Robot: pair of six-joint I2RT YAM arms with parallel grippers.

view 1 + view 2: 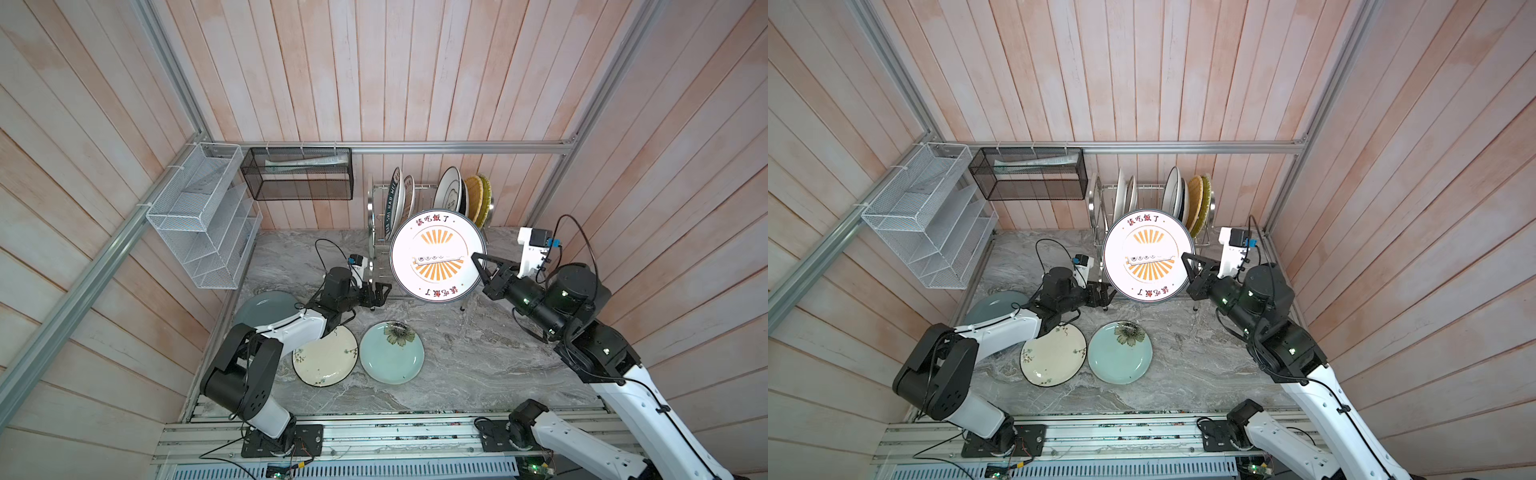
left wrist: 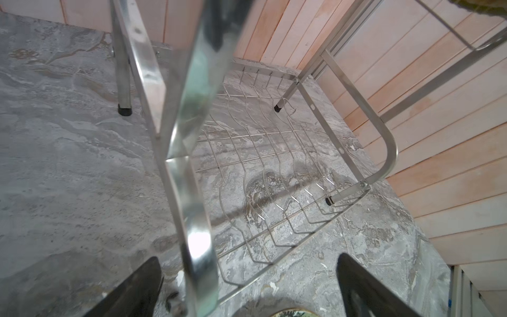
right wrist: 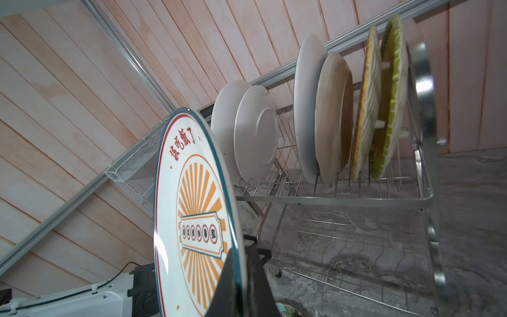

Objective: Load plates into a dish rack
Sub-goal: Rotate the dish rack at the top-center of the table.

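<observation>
Both top views: right tool [image 1: 478, 261] pinches the sunburst plate [image 1: 432, 253] by its rim only, off the counter [image 1: 457, 353], in front of the dish rack [image 1: 376, 216]. With a one-edge grip it could swing or slip. The left tool [image 1: 380, 291] is spread, empty, by the rack's near end.

Left wrist: frame bar [image 2: 192, 219] close ahead, in line w/ the gap btwn the fingers [image 2: 131, 288]; bump risk.

Right wrist: gap mid upper tier; a misaligned entry could clip the racked plates [image 3: 255, 129].

Both top views look steeply down from high overhead onto the grey marbled tabletop [image 1: 478, 353] and the shiny two-tier steel wire dish rack [image 1: 374, 232]. Both wrist cameras face that rack at close range.
</observation>
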